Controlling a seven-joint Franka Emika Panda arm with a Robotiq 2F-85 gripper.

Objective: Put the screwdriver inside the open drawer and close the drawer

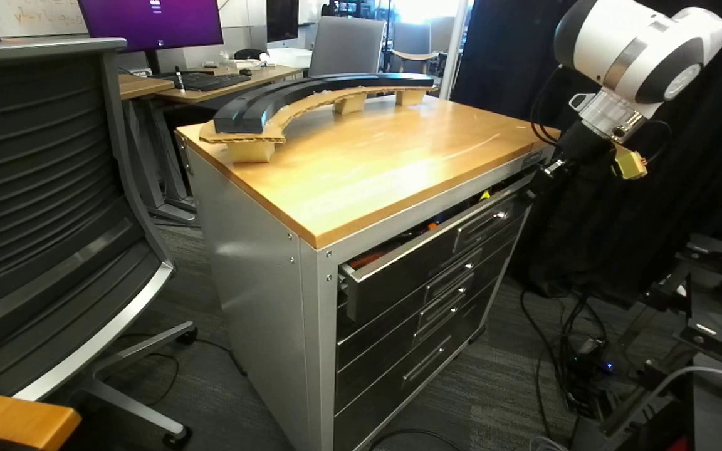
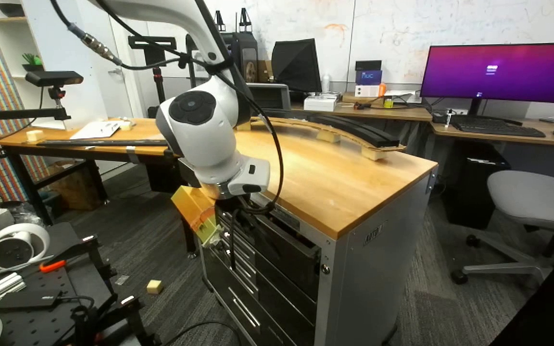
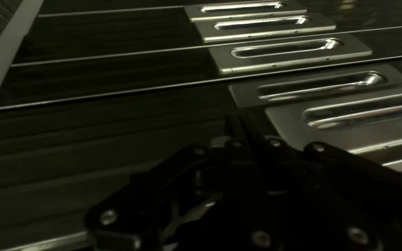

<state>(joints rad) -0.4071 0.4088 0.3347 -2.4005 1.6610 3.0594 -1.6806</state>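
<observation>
The wide grey metal drawer is the topmost in the cabinet. It is pulled partly out; its front shows in both exterior views (image 1: 423, 260) (image 2: 286, 257) and fills much of the wrist view (image 3: 82, 150). My gripper (image 1: 533, 186) is at the drawer front near its far end, beside the bar handle (image 1: 480, 225). In the wrist view the fingers (image 3: 237, 120) are together, with nothing seen between them, against or just off the drawer front. I cannot tell whether they touch it. The screwdriver does not show; the drawer's inside is mostly hidden.
Orange and yellow items (image 1: 485, 196) show in the drawer gap. The wooden cabinet top (image 1: 361, 175) bears a black curved piece (image 1: 329, 84) on cardboard and blocks. Lower drawers (image 1: 398, 326) are shut. A chair (image 1: 54, 207) stands beside the cabinet. Dark curtains (image 1: 524, 75) hang behind the arm.
</observation>
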